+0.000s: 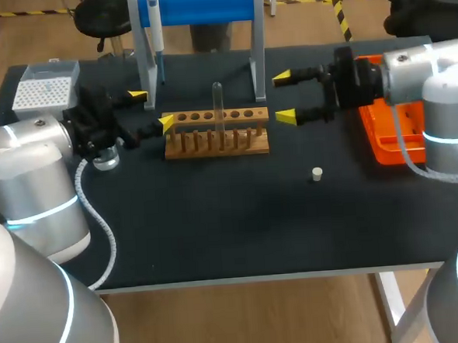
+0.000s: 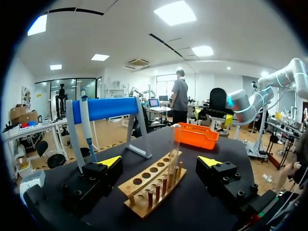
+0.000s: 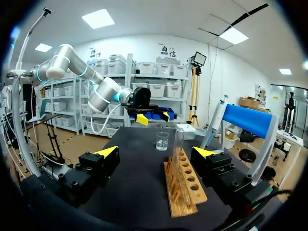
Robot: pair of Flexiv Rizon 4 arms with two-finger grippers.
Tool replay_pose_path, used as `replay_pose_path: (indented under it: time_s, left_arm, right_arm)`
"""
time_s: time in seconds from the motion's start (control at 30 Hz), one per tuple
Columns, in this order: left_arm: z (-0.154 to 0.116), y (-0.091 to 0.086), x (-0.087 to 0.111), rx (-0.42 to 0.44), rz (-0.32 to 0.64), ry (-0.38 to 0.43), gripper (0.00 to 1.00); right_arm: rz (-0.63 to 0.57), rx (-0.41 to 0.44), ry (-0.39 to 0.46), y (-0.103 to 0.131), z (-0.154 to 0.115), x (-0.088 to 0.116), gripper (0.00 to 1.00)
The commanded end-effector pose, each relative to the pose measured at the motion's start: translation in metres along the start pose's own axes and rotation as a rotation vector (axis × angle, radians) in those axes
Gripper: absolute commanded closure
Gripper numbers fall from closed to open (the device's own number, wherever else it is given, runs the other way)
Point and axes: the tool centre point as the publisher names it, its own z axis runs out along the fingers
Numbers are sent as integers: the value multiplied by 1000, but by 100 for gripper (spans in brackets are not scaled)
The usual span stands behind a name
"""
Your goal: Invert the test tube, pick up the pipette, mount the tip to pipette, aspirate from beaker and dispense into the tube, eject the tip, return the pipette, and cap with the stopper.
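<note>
A clear test tube (image 1: 218, 102) stands upside down in the wooden rack (image 1: 216, 133) at mid-table. My left gripper (image 1: 152, 108) is open at the rack's left end, and my right gripper (image 1: 284, 97) is open at its right end; neither touches anything. In the left wrist view the rack (image 2: 154, 185) and tube (image 2: 174, 144) lie between and ahead of the open gripper (image 2: 160, 161). The right wrist view shows the tube (image 3: 178, 142) ahead of the open gripper (image 3: 156, 152), the beaker (image 3: 162, 140) beyond it. The pipette (image 1: 155, 28) hangs on the blue stand (image 1: 203, 6). A white stopper (image 1: 317, 174) lies in front, to the right.
A white tip box (image 1: 45, 89) sits at the back left corner. The beaker (image 1: 106, 157) stands under my left wrist. An orange tray (image 1: 390, 130) lies at the right edge beneath my right arm. The stand's legs (image 1: 257, 53) rise just behind the rack.
</note>
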Motion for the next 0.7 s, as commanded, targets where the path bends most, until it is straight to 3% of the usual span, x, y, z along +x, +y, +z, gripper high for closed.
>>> replay_pose_path:
  time_s: [0.03, 0.3, 0.7]
  left_arm:
    - [0, 1, 2, 4, 1, -8, 0]
    - [0, 1, 2, 4, 1, -8, 0]
    - [0, 1, 2, 4, 1, -8, 0]
  right_arm:
    - [4, -26, 158, -4, 29, -30, 0]
    - [23, -68, 196, -9, 70, -50, 0]
    - [41, -114, 226, -17, 102, -59, 0]
